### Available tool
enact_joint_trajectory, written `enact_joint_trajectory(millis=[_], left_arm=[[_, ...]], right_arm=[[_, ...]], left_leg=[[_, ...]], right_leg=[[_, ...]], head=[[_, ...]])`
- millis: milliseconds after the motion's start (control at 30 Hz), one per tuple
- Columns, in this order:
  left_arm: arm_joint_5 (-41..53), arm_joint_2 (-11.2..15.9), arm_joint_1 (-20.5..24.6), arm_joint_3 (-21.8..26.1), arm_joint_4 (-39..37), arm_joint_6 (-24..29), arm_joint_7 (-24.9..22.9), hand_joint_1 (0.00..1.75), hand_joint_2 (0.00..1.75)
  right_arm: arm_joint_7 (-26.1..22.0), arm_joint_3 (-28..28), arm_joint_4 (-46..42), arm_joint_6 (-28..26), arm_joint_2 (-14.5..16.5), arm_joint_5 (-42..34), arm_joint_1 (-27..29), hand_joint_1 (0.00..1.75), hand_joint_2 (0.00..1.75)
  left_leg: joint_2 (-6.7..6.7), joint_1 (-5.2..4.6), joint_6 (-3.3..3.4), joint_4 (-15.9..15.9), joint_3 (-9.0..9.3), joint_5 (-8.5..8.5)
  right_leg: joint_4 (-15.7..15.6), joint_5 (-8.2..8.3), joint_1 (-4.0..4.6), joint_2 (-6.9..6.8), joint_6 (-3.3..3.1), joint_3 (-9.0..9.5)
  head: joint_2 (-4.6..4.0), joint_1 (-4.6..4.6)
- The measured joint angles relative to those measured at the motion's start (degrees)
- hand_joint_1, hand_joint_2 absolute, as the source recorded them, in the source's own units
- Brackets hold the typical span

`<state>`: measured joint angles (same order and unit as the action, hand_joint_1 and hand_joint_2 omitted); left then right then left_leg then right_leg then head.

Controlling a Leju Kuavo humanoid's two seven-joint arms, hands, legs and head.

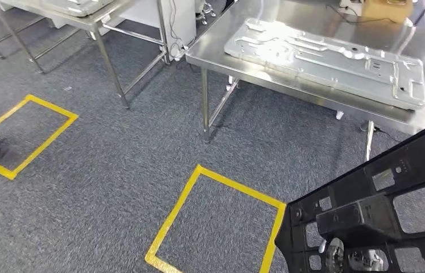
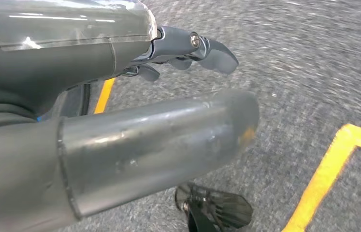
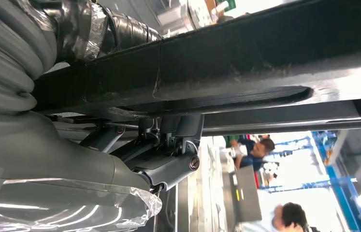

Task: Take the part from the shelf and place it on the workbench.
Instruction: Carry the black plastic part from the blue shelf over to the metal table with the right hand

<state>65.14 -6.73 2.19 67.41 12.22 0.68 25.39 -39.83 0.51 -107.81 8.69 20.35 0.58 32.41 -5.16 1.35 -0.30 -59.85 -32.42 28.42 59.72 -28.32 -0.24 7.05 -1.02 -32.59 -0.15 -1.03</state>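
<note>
The black part [image 1: 380,216], a big flat frame full of holes, is held up in the air near the workbench [image 1: 289,23] and has not been put down yet. In the right wrist view, the right hand [image 3: 168,145] is seen wrapped around a black bar of the part, with its fingers [image 3: 178,130] curled tight on it. In the left wrist view, the left hand [image 2: 188,48] is seen over the grey carpet [image 1: 113,170]; its fingers are bent in a little and nothing is held in them, but how far they are closed cannot be told. The part could be bumped on the workbench edge, because it is wide and is gripped on one side only. It could also be dropped on the silver metal plate [image 1: 324,60] already lying on the workbench. Two yellow tape squares [image 1: 215,222] can be counted on the carpet, two steel tables, two silver plates and one black part.
</note>
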Motion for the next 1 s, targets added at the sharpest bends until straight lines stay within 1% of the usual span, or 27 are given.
enact_joint_trajectory(millis=[33,67,100,133,167,233,267,300,333,367,400,467,500,533,567,600,633,667,700,733,767,800,833,867,933,967,1000], left_arm=[[-0.01,0.03,0.02,0.01,0.00,0.00,-0.01,0.00,0.00],[-0.01,0.02,0.08,0.02,0.00,0.01,-0.01,0.00,0.00],[-0.01,-0.03,0.18,0.03,0.00,0.00,-0.01,0.00,0.00],[-0.01,-0.07,0.25,0.04,0.00,-0.01,0.01,0.00,0.00],[-0.01,-0.11,0.26,0.04,0.00,-0.01,0.02,0.00,0.00],[-0.01,-0.14,0.09,0.05,0.00,0.00,0.03,0.00,0.00],[-0.01,-0.14,-0.04,0.06,0.00,0.00,0.03,0.00,0.00],[-0.01,-0.14,-0.10,0.07,0.00,0.00,0.02,0.00,0.00],[-0.01,-0.14,-0.11,0.07,0.00,0.00,0.02,0.00,0.00],[-0.01,-0.14,-0.07,0.07,0.00,-0.01,0.01,0.00,0.00],[-0.01,-0.14,0.02,0.08,0.00,-0.01,0.01,0.00,0.00],[-0.01,-0.14,0.15,0.07,0.00,-0.02,0.01,0.00,0.00],[-0.01,-0.14,0.21,0.07,0.00,-0.02,0.01,0.00,0.00],[-0.01,-0.14,0.27,0.07,0.00,-0.02,0.01,0.00,0.00],[-0.01,-0.14,0.38,0.07,0.00,-0.02,0.00,0.00,0.00],[-0.01,-0.13,0.47,0.08,0.00,-0.02,-0.02,0.00,0.00],[-0.01,-0.13,0.57,0.08,0.00,-0.03,-0.05,0.00,0.00],[-0.01,-0.15,0.67,0.09,0.00,-0.04,-0.10,0.00,0.00],[-0.01,-0.15,0.71,0.09,0.00,-0.05,-0.16,0.00,0.00],[-0.01,-0.15,0.66,0.10,0.00,-0.05,-0.24,0.00,0.00],[-0.01,-0.11,0.54,0.11,0.00,-0.06,-0.32,0.00,0.00],[-0.02,-0.05,0.36,0.14,0.00,-0.06,-0.40,0.00,0.00],[-0.03,-0.01,0.19,0.17,0.00,-0.06,-0.46,0.00,0.00],[-0.05,0.02,0.11,0.19,0.00,-0.07,-0.49,0.00,0.00],[-0.09,0.02,0.08,0.21,0.00,-0.08,-0.51,0.00,0.00],[-0.10,0.02,0.12,0.21,0.00,-0.09,-0.51,0.00,0.00],[-0.10,0.03,0.17,0.21,0.00,-0.10,-0.54,0.00,0.00]], right_arm=[[0.00,-0.01,0.01,-0.01,0.00,0.01,0.02,1.75,1.75],[0.01,-0.01,0.01,-0.02,0.00,0.03,0.08,1.75,1.75],[0.00,-0.03,0.01,-0.03,-0.01,0.04,0.18,1.75,1.75],[-0.01,-0.05,-0.01,-0.04,-0.02,0.04,0.21,1.75,1.75],[-0.02,-0.06,-0.01,-0.05,-0.03,0.06,0.16,1.75,1.75],[-0.02,-0.04,-0.01,-0.09,-0.04,0.09,-0.02,1.75,1.75],[-0.01,-0.05,0.00,-0.11,-0.04,0.10,-0.09,1.75,1.75],[0.01,-0.08,0.02,-0.14,-0.04,0.10,-0.08,1.75,1.75],[0.01,-0.12,0.03,-0.17,-0.04,0.09,-0.05,1.75,1.75],[0.01,-0.15,0.04,-0.21,-0.04,0.09,-0.02,1.75,1.75],[0.01,-0.15,0.05,-0.24,-0.04,0.09,-0.01,1.75,1.75],[0.01,-0.14,0.07,-0.31,-0.04,0.09,-0.05,1.75,1.75],[0.00,-0.13,0.08,-0.33,-0.04,0.10,-0.05,1.75,1.75],[0.00,-0.11,0.10,-0.34,-0.04,0.15,-0.05,1.75,1.75],[0.00,-0.10,0.12,-0.34,-0.04,0.21,-0.01,1.75,1.75],[0.00,-0.08,0.13,-0.46,-0.03,0.37,0.03,1.75,1.75],[-0.01,-0.06,0.14,-0.86,-0.02,0.68,0.06,1.75,1.75],[-0.01,-0.03,0.14,-1.44,-0.01,1.07,0.04,1.75,1.75],[-0.02,0.03,0.15,-2.12,0.00,1.51,-0.01,1.75,1.75],[-0.02,0.09,0.16,-2.70,0.00,1.90,-0.07,1.75,1.75],[-0.01,0.15,0.21,-3.03,0.00,2.16,-0.12,1.75,1.75],[-0.01,0.22,0.29,-3.19,0.00,2.35,-0.13,1.75,1.75],[0.00,0.29,0.38,-3.27,0.00,2.50,-0.12,1.75,1.75],[0.01,0.38,0.48,-3.35,0.00,2.62,-0.11,1.75,1.75],[0.01,0.58,0.61,-3.48,0.00,2.81,-0.10,1.75,1.75],[0.01,0.69,0.67,-3.51,0.00,2.94,-0.12,1.75,1.75],[0.01,0.80,0.72,-3.54,0.00,3.12,-0.14,1.75,1.75]], left_leg=[[-0.26,-0.10,0.26,0.38,0.23,0.30],[0.38,-0.14,0.51,0.78,0.46,0.26],[1.19,-0.06,0.83,1.16,0.73,0.13],[1.99,0.10,1.22,1.62,1.07,-0.02],[2.89,0.27,1.57,2.07,1.41,-0.11],[4.73,0.24,2.04,2.46,1.96,0.10],[5.73,0.19,2.07,2.45,2.15,0.33],[6.67,0.16,2.03,2.43,2.39,0.59],[7.58,0.17,1.93,2.42,2.69,0.88],[8.37,0.20,1.81,2.42,3.09,1.18],[9.12,0.22,1.65,2.42,3.59,1.53],[10.36,0.06,1.10,2.42,4.45,2.30],[10.89,-0.05,0.73,2.43,4.75,2.61],[11.41,-0.15,0.36,2.53,4.99,2.84],[11.95,-0.21,-0.01,2.67,5.30,3.01],[12.30,-0.12,-0.33,2.79,5.66,3.24],[11.66,-0.03,-0.61,2.43,5.85,3.73],[10.32,0.07,-0.79,1.07,5.48,4.71],[8.57,0.16,-0.91,-1.60,4.32,6.22],[6.82,0.16,-0.94,-5.33,2.42,7.98],[5.94,0.15,-0.95,-9.44,0.06,9.53],[5.59,0.13,-0.95,-12.70,-2.05,10.27],[5.49,0.10,-0.91,-14.15,-3.39,9.81],[5.48,0.09,-0.78,-13.25,-3.71,8.05],[5.37,0.02,-0.27,-6.31,-1.68,2.85],[5.26,-0.14,0.00,-2.69,-0.41,1.08],[5.14,-0.30,0.28,-0.31,0.47,0.19]], right_leg=[[0.01,0.05,-0.17,0.76,0.41,-0.25],[-0.12,0.16,-0.28,1.58,0.85,-0.44],[-0.12,0.18,-0.31,1.62,1.20,-0.50],[0.42,-0.16,-0.16,0.50,1.49,-0.75],[1.95,-1.04,-0.01,-1.28,1.75,-1.48],[8.27,-4.16,-0.10,-5.34,2.25,-4.80],[11.82,-5.47,-0.32,-6.21,2.49,-6.84],[14.24,-5.92,-0.53,-6.64,2.69,-8.32],[14.75,-5.26,-0.70,-6.88,2.84,-8.83],[12.97,-3.55,-0.81,-7.17,2.90,-8.09],[9.30,-1.23,-0.87,-7.83,2.84,-6.29],[2.36,1.51,-0.48,-10.29,2.25,-2.74],[0.52,1.86,-0.21,-11.09,1.89,-1.83],[0.15,1.52,0.10,-11.34,1.52,-1.69],[0.08,1.49,0.24,-10.73,1.24,-1.76],[-0.12,1.50,0.07,-10.03,0.91,-1.63],[-0.47,1.52,-0.10,-9.47,0.57,-1.36],[-0.85,1.60,-0.30,-9.01,0.23,-1.04],[-1.18,1.63,-0.49,-8.62,-0.10,-0.72],[-1.26,1.54,-0.39,-8.30,-0.35,-0.56],[-1.22,1.44,-0.29,-7.87,-0.58,-0.49],[-1.16,1.29,-0.19,-7.38,-0.73,-0.41],[-1.09,1.13,-0.08,-6.90,-0.81,-0.26],[-1.01,0.92,0.00,-6.47,-0.80,0.00],[-0.87,0.40,0.07,-5.90,-0.59,0.65],[-0.72,0.10,0.19,-5.73,-0.37,0.88],[-0.62,-0.10,0.24,-5.58,-0.10,0.97]], head=[[0.00,0.01],[0.00,0.01],[0.00,0.01],[0.00,-0.08],[0.00,-0.17],[0.00,-0.34],[0.00,-0.34],[0.00,-0.34],[0.00,-0.34],[0.00,-0.34],[0.00,-0.35],[0.00,-0.35],[0.00,-0.34],[0.00,-0.34],[0.00,-0.34],[0.00,-0.32],[0.00,-0.31],[0.00,-0.27],[0.00,-0.23],[0.00,-0.21],[0.00,-0.17],[0.00,-0.16],[0.00,-0.14],[0.00,-0.14],[0.00,-0.14],[0.00,-0.15],[0.00,-0.15]])
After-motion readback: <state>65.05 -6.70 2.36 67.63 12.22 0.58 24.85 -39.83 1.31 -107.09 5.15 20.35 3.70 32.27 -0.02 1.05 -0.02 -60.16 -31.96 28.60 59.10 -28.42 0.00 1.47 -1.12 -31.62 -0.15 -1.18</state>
